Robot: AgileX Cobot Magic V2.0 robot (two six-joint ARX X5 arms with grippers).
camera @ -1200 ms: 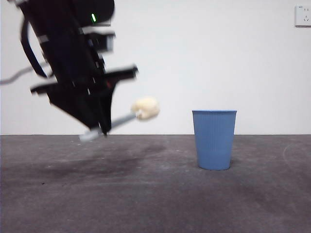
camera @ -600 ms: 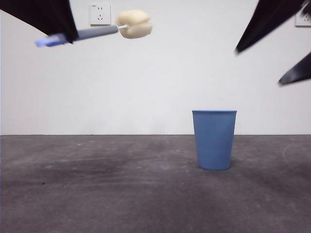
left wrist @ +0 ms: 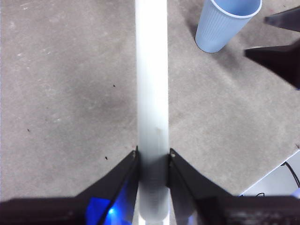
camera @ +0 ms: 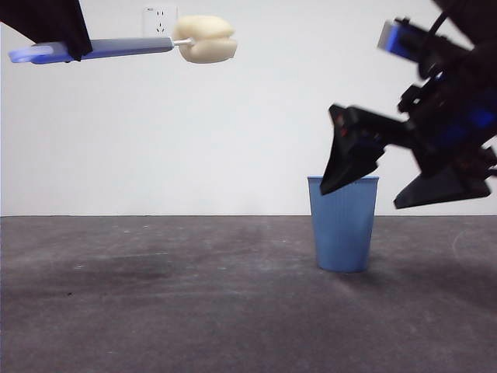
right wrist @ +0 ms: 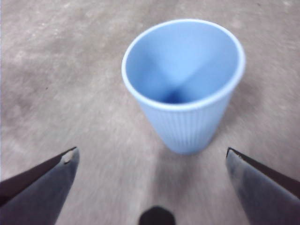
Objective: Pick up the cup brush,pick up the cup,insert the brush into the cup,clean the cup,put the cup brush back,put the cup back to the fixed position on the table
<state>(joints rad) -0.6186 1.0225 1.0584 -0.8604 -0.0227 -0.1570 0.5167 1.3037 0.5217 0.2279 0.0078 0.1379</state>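
My left gripper (camera: 58, 35) is shut on the cup brush (camera: 136, 47) and holds it level, high at the upper left of the front view, with its pale-yellow sponge head (camera: 205, 39) towards the middle. The left wrist view shows the jaws clamped on the handle (left wrist: 152, 103). The blue ribbed cup (camera: 342, 223) stands upright on the table (camera: 171, 303), right of centre. My right gripper (camera: 373, 190) is open, coming in from the right at the height of the cup's rim, apart from it. In the right wrist view the cup (right wrist: 185, 84) stands between the wide-spread jaws.
A white wall with a socket (camera: 159, 22) stands behind the table. The left wrist view also shows the cup (left wrist: 224, 23), the other gripper's dark jaws (left wrist: 276, 51) and the table's edge (left wrist: 267, 176).
The right gripper has come down from the upper right to the cup's rim height. The left gripper and brush have risen high, shifting left.
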